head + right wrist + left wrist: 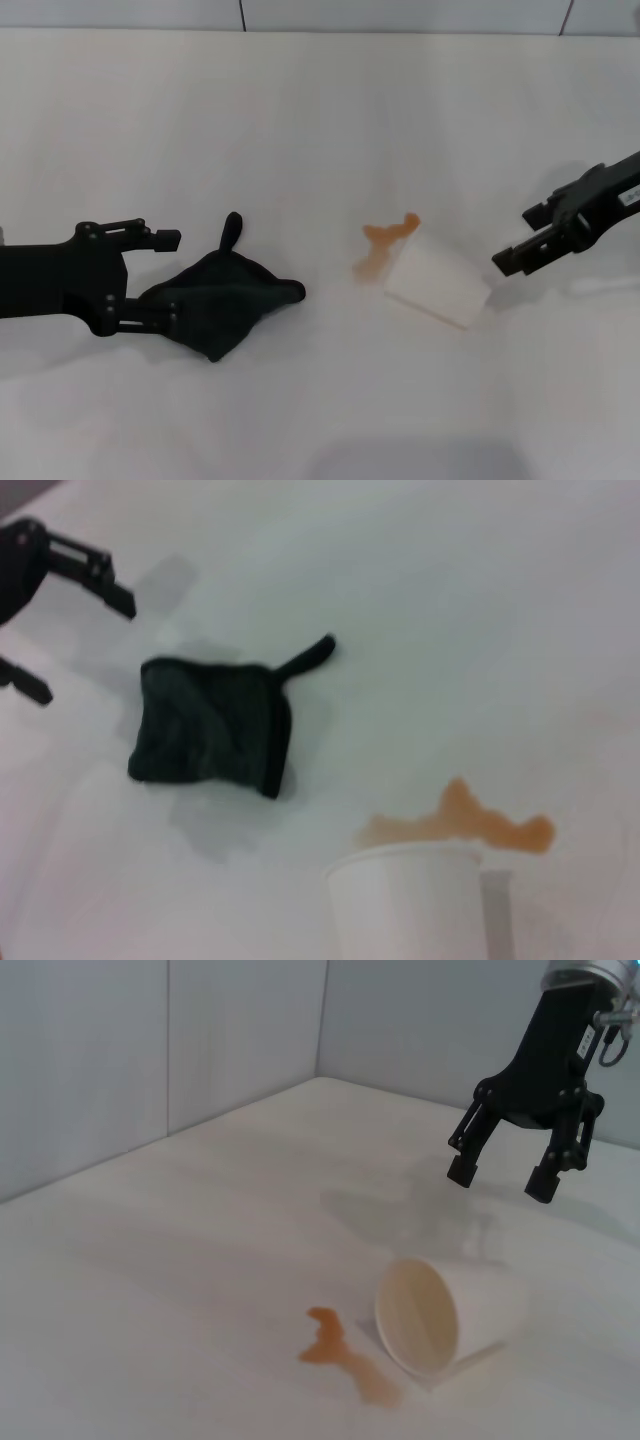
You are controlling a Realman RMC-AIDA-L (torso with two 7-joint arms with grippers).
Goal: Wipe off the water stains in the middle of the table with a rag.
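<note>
With the rag (222, 297) lying on the table (300, 130) left of the water stains (385, 243), the wide-open left gripper (158, 275) needed to straddle its near edge squarely before closing, while the open right gripper (515, 240) hovered beside the tipped paper cup (438, 287).

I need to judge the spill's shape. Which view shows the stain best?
The left wrist view: the whole stain lies clear beside the cup. The head view shows it smaller; in the right wrist view the cup's rim hides its near edge.
</note>
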